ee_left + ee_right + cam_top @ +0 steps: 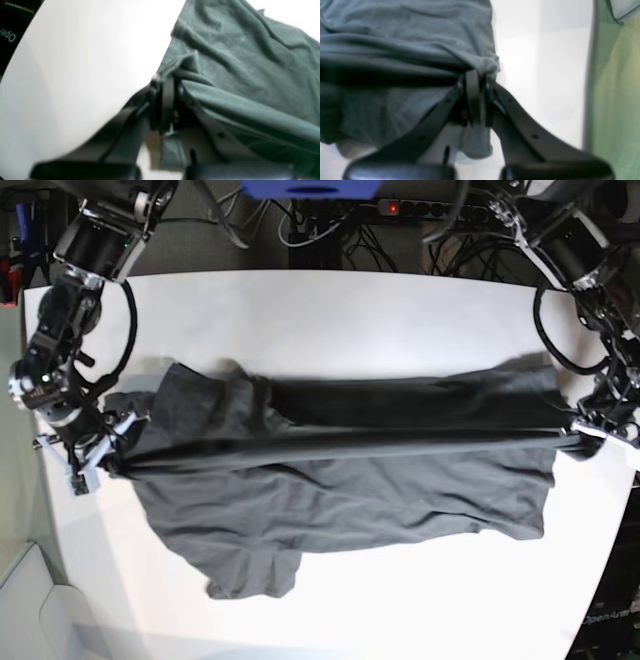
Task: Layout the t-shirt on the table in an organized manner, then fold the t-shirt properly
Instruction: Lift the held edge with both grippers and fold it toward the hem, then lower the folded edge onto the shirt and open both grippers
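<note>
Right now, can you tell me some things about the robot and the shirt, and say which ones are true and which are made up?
1. Both grippers pinch the t-shirt. True: the left gripper and right gripper each have jaws shut on cloth.
2. The shirt is folded into a neat square. False: it is stretched wide and wrinkled.
3. The table is white. True.
4. The shirt is bright red. False: it is dark grey.

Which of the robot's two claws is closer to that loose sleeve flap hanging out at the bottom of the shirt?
The right gripper. It pinches the t-shirt edge on the same side as the sleeve flap; the left gripper holds the opposite edge, far across the table.
</note>
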`<state>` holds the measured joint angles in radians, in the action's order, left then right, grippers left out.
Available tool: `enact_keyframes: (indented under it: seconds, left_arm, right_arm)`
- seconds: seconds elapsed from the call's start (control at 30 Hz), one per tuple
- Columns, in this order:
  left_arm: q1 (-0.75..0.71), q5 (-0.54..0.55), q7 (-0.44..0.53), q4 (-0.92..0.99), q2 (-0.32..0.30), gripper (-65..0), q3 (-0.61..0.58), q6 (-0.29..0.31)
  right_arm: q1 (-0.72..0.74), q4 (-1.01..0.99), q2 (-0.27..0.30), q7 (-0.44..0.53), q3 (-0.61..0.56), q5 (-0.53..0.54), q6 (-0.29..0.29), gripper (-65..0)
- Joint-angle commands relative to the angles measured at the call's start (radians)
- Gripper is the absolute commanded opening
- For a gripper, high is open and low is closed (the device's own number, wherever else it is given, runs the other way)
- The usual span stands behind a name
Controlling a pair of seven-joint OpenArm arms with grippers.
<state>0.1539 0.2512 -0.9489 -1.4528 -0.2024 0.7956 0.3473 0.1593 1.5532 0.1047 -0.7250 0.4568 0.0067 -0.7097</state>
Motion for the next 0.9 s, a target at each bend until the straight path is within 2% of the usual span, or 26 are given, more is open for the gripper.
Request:
enact_keyframes:
  seconds: [0.0, 0.17, 0.37, 0.57, 0.67, 0.77, 0.87]
  left_arm:
    - [0.019, 0.0, 0.026, -0.015, -0.022, -64.8, 0.002, -0.004]
    - [0.022, -0.043, 0.029, 0.008, -0.024, -64.8, -0.002, -0.004]
    - [0.022, -0.109, 0.164, 0.076, -0.015, -64.8, -0.015, -0.004]
    - [0.054, -0.109, 0.193, 0.16, -0.022, -64.6, -0.015, -0.004]
    - [0.059, -0.109, 0.19, 0.172, -0.022, -64.2, -0.017, -0.004]
    - [0.079, -0.109, 0.181, 0.172, -0.022, -56.6, -0.017, -0.004]
    - [0.079, -0.109, 0.181, 0.162, -0.022, -41.8, -0.017, -0.004]
  right_arm:
    - [0.032, 0.005, 0.016, 0.023, -0.005, 0.006, 0.012, -65.0]
    - [0.066, -0.07, 0.028, 0.025, -0.057, 0.006, 0.012, -65.0]
    - [0.104, -0.159, 0.03, 0.048, -0.068, 0.006, 0.012, -65.0]
    - [0.105, -0.207, 0.045, 0.087, -0.077, 0.006, 0.012, -65.0]
    - [0.098, -0.207, 0.071, 0.095, -0.14, 0.006, 0.012, -60.7]
    - [0.096, -0.204, 0.079, 0.091, -0.171, 0.006, 0.012, -51.8]
    - [0.096, -0.185, 0.079, 0.089, -0.166, 0.006, 0.012, -42.7]
